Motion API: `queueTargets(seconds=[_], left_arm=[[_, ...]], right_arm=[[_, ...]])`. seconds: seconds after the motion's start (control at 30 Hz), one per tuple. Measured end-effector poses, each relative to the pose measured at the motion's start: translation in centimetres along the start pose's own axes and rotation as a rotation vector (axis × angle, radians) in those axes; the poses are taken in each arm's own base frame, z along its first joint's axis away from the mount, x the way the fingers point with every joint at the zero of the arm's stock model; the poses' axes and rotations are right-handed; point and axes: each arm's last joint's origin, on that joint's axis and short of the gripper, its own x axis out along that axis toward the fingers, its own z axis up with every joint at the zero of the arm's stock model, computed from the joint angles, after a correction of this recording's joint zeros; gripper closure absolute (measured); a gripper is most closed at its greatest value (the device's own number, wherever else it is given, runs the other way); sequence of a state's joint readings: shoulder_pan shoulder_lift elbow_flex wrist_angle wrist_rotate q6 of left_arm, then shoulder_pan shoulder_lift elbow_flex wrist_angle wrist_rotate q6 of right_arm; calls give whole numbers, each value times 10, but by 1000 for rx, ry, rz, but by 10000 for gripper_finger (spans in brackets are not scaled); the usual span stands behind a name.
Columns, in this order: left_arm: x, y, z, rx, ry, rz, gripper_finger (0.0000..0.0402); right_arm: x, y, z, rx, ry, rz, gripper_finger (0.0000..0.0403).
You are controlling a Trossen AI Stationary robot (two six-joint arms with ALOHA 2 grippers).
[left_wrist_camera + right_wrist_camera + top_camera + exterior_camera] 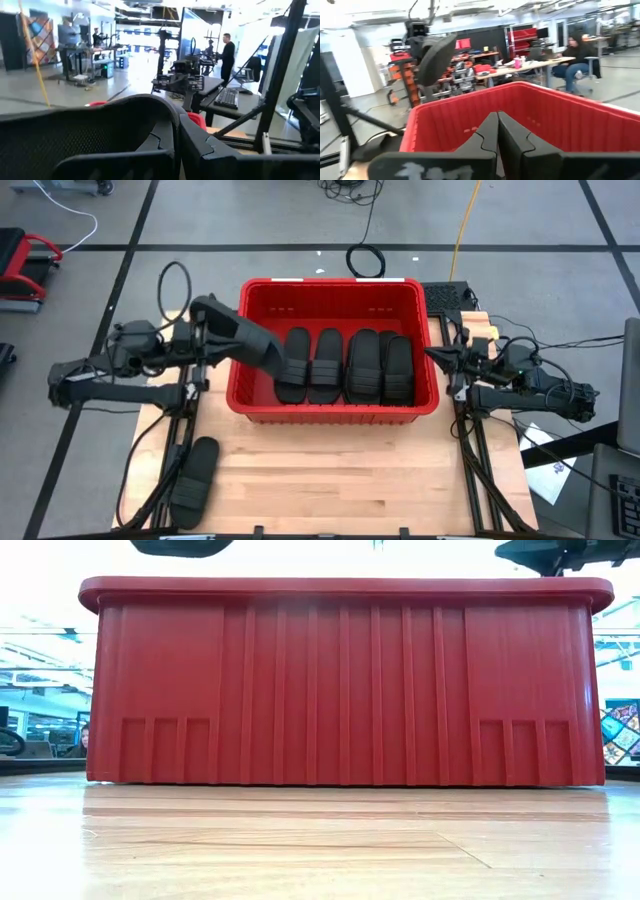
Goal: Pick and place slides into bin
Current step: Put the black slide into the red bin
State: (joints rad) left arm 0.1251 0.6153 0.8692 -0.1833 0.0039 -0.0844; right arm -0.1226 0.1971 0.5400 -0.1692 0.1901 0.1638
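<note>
- Ribbed, slotted red plastic bin (pixel 333 412) sits mid-table; its wall hides the contents in the low view.
- Matte black slides (pixel 345 367) lie inside; one slide (pixel 196 477) rests on the wood.
- Left gripper (pixel 262 348) is clenched on a held slide (pixel 232 326) over the bin's rim.
- Right gripper (pixel 432 355) is clenched empty beside the bin.

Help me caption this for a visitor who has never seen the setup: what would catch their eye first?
The bright-red bin at the table's far middle dominates, with black slides lined up side by side inside it. The left gripper holds another slide up over the bin's left rim. One lone slide lies on the wooden table at the near left corner, while the right gripper waits shut beside the bin's right wall.
</note>
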Motion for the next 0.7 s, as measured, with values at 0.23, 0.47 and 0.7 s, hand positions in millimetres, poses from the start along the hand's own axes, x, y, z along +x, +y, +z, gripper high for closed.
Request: queueTargets(seconds=[0.23,0.47,0.7], left_arm=[[45,39,7,70,-20,-154,401],[74,104,29,-11,55,-405,401],[111,150,42,-124,148,-670,401]], right_arm=[[0,-1,0,0,-9,-52,403],[0,-2,1,9,-24,-73,403],[0,-2,3,11,-36,-72,403]])
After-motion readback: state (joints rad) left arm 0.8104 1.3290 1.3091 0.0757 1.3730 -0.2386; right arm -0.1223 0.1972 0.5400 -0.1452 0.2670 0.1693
